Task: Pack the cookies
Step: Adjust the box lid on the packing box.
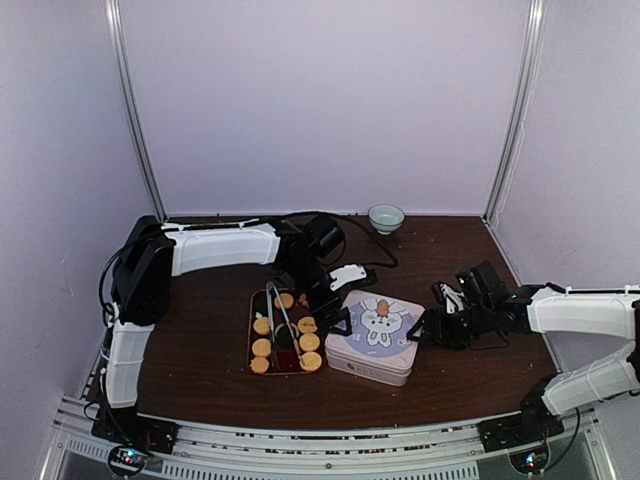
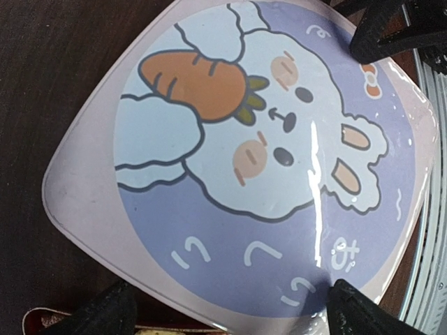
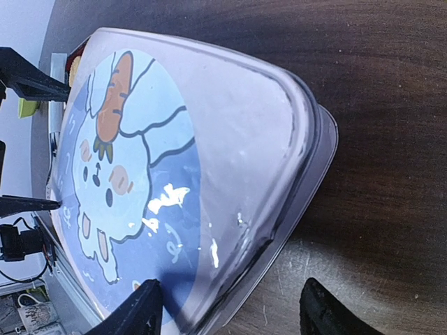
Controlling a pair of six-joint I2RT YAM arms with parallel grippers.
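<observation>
The cookies (image 1: 262, 347) lie in a dark red tray (image 1: 251, 335): mostly round golden ones in two rows, with a dark one (image 1: 284, 338) in the middle. Metal tongs (image 1: 279, 318) lie across them. A pale lilac tin (image 1: 375, 340) with a rabbit-and-carrot lid (image 2: 265, 139) stands right of the tray, its lid on. My left gripper (image 1: 338, 318) is open at the tin's left edge, its jaws astride a lid corner (image 2: 230, 322). My right gripper (image 1: 428, 328) is open at the tin's right edge (image 3: 234, 314), one finger (image 3: 133, 310) over the lid and the other (image 3: 335, 314) outside over the table.
A small pale green bowl (image 1: 386, 217) stands at the back of the brown table (image 1: 200, 360). The tray's rim (image 2: 56, 319) shows at the bottom of the left wrist view. White walls close in the table on three sides.
</observation>
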